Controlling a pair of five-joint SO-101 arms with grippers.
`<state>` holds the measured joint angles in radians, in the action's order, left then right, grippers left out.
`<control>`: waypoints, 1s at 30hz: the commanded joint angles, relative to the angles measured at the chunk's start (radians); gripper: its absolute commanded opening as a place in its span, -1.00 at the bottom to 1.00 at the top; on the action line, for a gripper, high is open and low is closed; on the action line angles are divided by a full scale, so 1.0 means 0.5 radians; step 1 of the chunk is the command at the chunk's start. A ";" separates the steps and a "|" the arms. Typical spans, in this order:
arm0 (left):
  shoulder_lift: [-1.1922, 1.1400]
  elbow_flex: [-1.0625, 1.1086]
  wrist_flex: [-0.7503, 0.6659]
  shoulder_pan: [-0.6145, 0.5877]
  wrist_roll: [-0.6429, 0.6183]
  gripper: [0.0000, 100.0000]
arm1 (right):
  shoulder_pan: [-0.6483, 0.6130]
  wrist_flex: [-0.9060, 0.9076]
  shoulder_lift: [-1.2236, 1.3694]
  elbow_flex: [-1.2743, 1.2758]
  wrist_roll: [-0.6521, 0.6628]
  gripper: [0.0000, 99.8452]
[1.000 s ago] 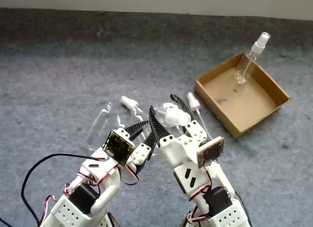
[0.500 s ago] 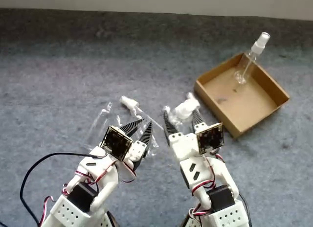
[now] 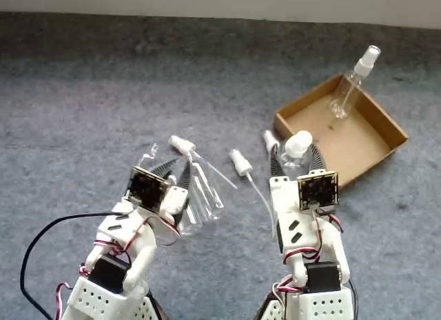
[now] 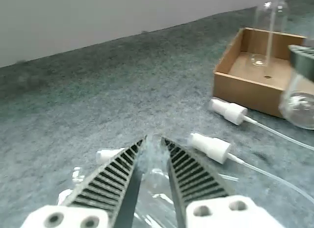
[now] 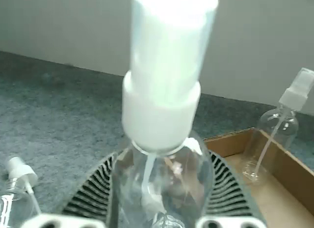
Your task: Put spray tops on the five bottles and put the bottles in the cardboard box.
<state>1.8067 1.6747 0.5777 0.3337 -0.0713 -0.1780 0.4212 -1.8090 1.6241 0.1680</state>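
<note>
Right gripper (image 5: 159, 193) clamped on a capped bottle (image 5: 157, 174) beside the cardboard box (image 3: 337, 144); left gripper (image 4: 153, 142) poised over bare bottles (image 3: 203, 196).

The right gripper's black ribbed jaws close round the bottle's clear, rounded body, holding it upright. Its white cylindrical spray top (image 5: 164, 66) is on, and the thin dip tube shows through the plastic. It hangs just beside the box's near corner, above the grey felt cover (image 3: 103, 92). A second capped bottle (image 3: 348, 92) stands at the far side of the shallow brown box. The left gripper's ribbed jaws are parted by a narrow gap, and one of the clear bare bottles lying on their sides shows through it. Three loose spray tops (image 3: 241, 161), white with long thin tubes, lie on the felt near the grippers.
</note>
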 commanded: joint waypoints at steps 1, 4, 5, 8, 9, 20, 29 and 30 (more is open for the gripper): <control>0.035 0.032 0.000 -0.213 0.003 -0.99 | 0.106 0.008 0.269 -0.342 0.040 -0.82; 0.035 0.035 0.009 -0.219 0.003 -0.99 | 0.195 0.008 0.695 -0.628 0.034 -0.82; 0.035 0.035 0.012 -0.219 0.003 -0.99 | 0.222 0.005 0.845 -0.726 0.031 -0.82; 0.035 0.035 0.009 -0.219 0.003 -0.99 | 0.262 -0.008 1.281 -0.984 0.031 -0.82; 0.035 0.038 0.009 -0.219 0.003 -0.99 | 0.262 -0.017 1.413 -1.060 0.031 -0.82; 0.035 0.038 0.012 -0.219 0.009 -0.99 | 0.265 -0.864 2.174 -1.254 0.028 -0.82; 0.035 0.038 0.015 -0.219 0.009 -0.99 | 0.400 -1.364 2.690 -1.260 0.028 -0.82; 0.035 0.038 0.015 -0.219 0.009 -0.99 | 0.422 -1.392 2.770 -1.263 0.021 -0.82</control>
<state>1.8067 1.6747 0.5808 0.2340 -0.0713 -0.0077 -0.2018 -0.4833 1.0702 0.1741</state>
